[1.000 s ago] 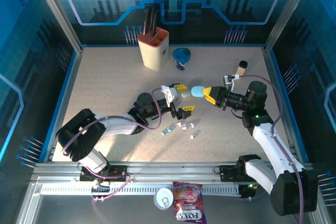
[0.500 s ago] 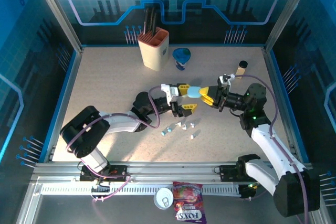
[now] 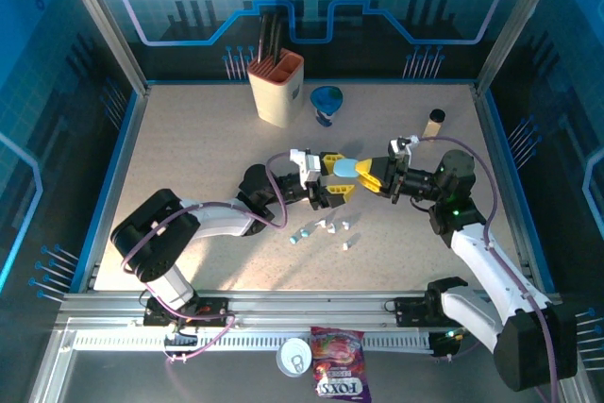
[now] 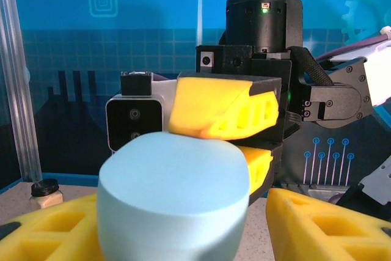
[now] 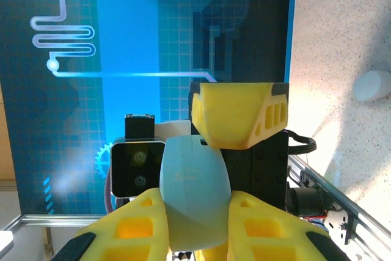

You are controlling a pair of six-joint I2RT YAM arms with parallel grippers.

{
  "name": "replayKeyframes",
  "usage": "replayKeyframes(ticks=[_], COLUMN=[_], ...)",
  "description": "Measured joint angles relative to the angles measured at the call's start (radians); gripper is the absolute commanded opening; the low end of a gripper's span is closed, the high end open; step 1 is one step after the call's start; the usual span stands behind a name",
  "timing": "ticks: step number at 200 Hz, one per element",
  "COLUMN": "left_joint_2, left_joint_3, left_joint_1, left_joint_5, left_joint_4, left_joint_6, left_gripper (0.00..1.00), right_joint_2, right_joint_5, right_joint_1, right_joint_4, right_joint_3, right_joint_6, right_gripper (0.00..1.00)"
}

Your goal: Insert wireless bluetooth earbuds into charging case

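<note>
A pale blue pebble-shaped charging case (image 3: 347, 168) hangs above the middle of the table. My right gripper (image 3: 370, 175) is shut on it from the right; in the right wrist view the case (image 5: 194, 194) sits squeezed between both yellow fingers (image 5: 128, 230). My left gripper (image 3: 337, 175) reaches in from the left, its jaws around the case's other end. In the left wrist view the case (image 4: 174, 194) rests against one finger (image 4: 49, 227), with a gap to the other. Several tiny white and teal earbuds (image 3: 326, 229) lie on the table below the grippers.
A beige utensil holder (image 3: 276, 87) and a blue cup (image 3: 327, 101) stand at the back. A small dark-capped bottle (image 3: 433, 122) is at the back right. A snack bag (image 3: 338, 377) and a white lid (image 3: 294, 356) lie beyond the front rail.
My left gripper has moved right up to the case and narrowed its jaws around it. The right gripper has carried the case slightly left.
</note>
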Motion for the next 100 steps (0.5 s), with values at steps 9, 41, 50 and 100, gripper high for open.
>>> replayKeyframes(ticks=[9,41,50,100], left_joint_2=[0.0,0.0,0.0,0.0], left_joint_3=[0.0,0.0,0.0,0.0], left_joint_1=[0.001,0.007,0.008,0.013], left_joint_5=[0.0,0.002,0.002,0.008], left_joint_4=[0.0,0.0,0.002,0.0], left_joint_6=[0.0,-0.003,-0.005,-0.011], left_gripper=[0.54,0.48,0.46,0.39], right_joint_2=[0.0,-0.003,-0.003,-0.003], right_joint_5=[0.001,0.002,0.001,0.002], right_joint_1=[0.0,0.002,0.002,0.002], right_joint_4=[-0.005,-0.016,-0.018,-0.023], right_joint_3=[0.0,0.002,0.002,0.004], right_joint_6=[-0.005,-0.012,-0.016,-0.019], right_gripper=[0.14,0.14,0.14,0.17])
